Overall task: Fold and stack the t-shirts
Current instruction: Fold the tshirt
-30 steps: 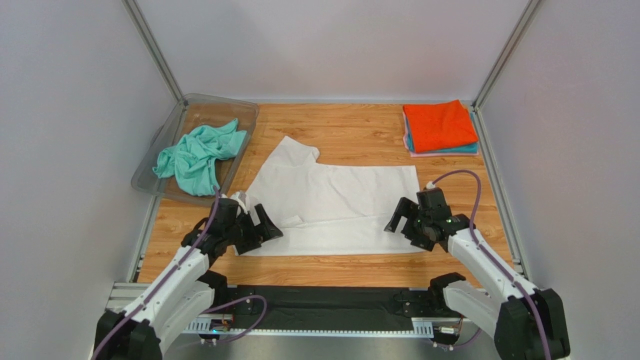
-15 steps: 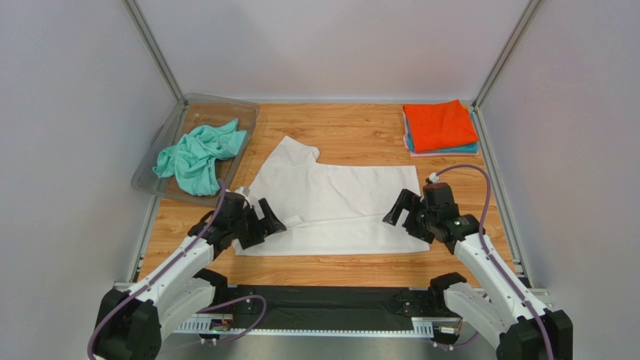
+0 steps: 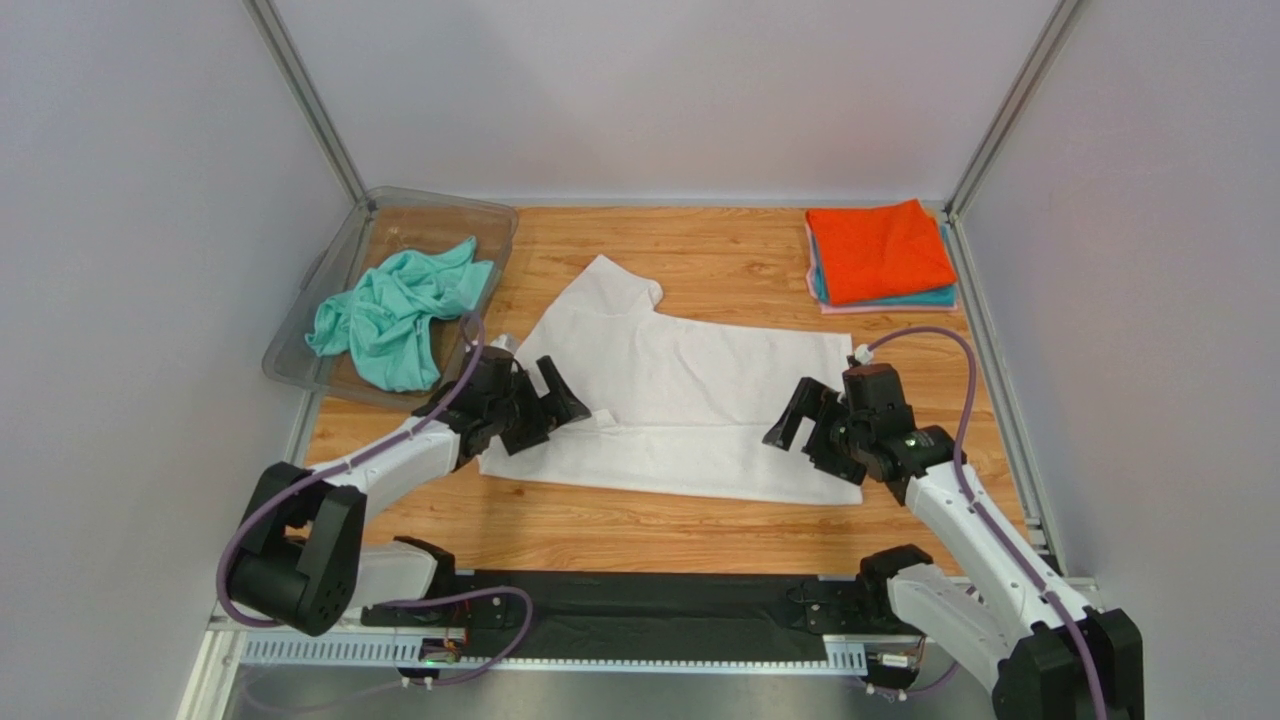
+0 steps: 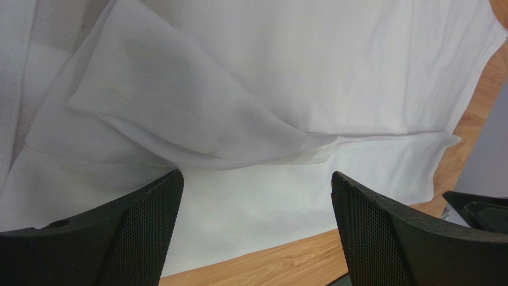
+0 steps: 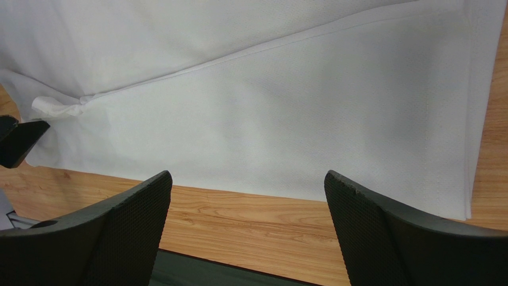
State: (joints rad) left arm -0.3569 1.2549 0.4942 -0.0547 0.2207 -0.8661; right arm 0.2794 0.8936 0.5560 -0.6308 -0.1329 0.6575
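Note:
A large white t-shirt [image 3: 691, 413] lies flat and skewed on the wooden table, with one sleeve pointing to the far wall. My left gripper [image 3: 553, 408] is open and empty over the shirt's left part, where the left wrist view shows a loose fold of white cloth [image 4: 197, 119] beyond the fingers. My right gripper [image 3: 793, 435] is open and empty at the shirt's right near hem [image 5: 268, 107]. A crumpled mint-green t-shirt [image 3: 398, 312] lies in the tray. A folded stack with the orange t-shirt [image 3: 879, 251] on top of teal and pink ones sits at the back right.
A clear plastic tray [image 3: 436, 198] stands at the back left, against the left wall. Bare wood [image 3: 706, 263] shows behind the white shirt. Grey walls enclose the table on three sides. A black rail runs along the near edge.
My left gripper has moved away from the near edge and to the right, over the shirt. The white shirt has shifted and skewed, its sleeve now farther right. The right gripper has barely moved.

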